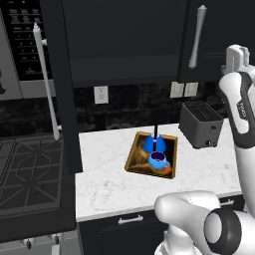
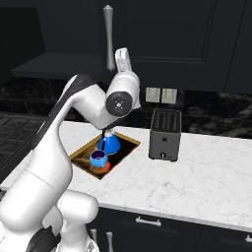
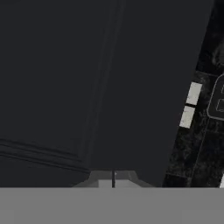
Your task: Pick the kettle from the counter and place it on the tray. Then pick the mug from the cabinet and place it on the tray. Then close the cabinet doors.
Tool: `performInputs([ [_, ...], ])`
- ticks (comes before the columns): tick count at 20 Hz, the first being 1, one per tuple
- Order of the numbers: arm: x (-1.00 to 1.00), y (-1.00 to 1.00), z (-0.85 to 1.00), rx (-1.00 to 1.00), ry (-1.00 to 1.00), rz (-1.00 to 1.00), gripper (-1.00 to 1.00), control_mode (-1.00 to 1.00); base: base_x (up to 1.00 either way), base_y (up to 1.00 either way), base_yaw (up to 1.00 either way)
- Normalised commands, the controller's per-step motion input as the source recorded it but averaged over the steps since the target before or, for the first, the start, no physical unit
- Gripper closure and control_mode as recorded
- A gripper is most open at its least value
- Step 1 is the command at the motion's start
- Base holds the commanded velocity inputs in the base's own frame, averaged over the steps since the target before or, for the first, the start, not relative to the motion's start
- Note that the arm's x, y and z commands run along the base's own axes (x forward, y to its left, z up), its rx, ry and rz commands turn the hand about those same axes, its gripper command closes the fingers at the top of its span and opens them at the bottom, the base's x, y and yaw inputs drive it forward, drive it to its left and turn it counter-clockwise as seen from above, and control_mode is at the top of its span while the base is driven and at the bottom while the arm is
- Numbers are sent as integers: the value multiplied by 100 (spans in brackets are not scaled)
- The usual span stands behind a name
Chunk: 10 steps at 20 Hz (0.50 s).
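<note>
1. Left base view: the tray (image 1: 135,160) sits on the white marble worktop (image 1: 109,182), and both blue things are already in it. The kettle (image 1: 154,143) is at the far end with its thin black handle sticking straight up, and the mug (image 1: 158,160) is right in front of it at the near end, purple inside showing.
2. A dark toaster (image 1: 200,123) stands to the right of the tray, a little apart from it.
3. Left cabinet door (image 1: 64,99) is swung wide open toward the camera, its long grey bar handle (image 1: 46,82) hanging over the stove side. The right door (image 1: 209,40) looks flat against the cabinet (image 1: 124,35), though I can't say for sure it's fully closed.
4. Right base view: same story, tray (image 2: 81,156) with kettle (image 2: 110,142) and mug (image 2: 98,158) inside, toaster (image 2: 165,134) off to the right. The arm is bent up high, with the hand raised at cabinet height beside a door handle (image 2: 108,37).
5. Hand view: the fingers (image 3: 113,178) are pressed together, just a thin slit between them. They're pointed at a dark cabinet panel (image 3: 100,87), very close to it. Two pale wall plates (image 3: 190,105) show off to the side.
6. So kettle and mug are both well below the fingers, down on the tray, nowhere near them.
</note>
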Motion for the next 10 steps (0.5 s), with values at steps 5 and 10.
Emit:
performInputs([
  [5, -84, 48, 0, -13, 10, 0, 100, -100, 0, 0, 0],
  [10, -6, 49, -13, -17, 18, 6, 100, -100, 0, 0, 0],
])
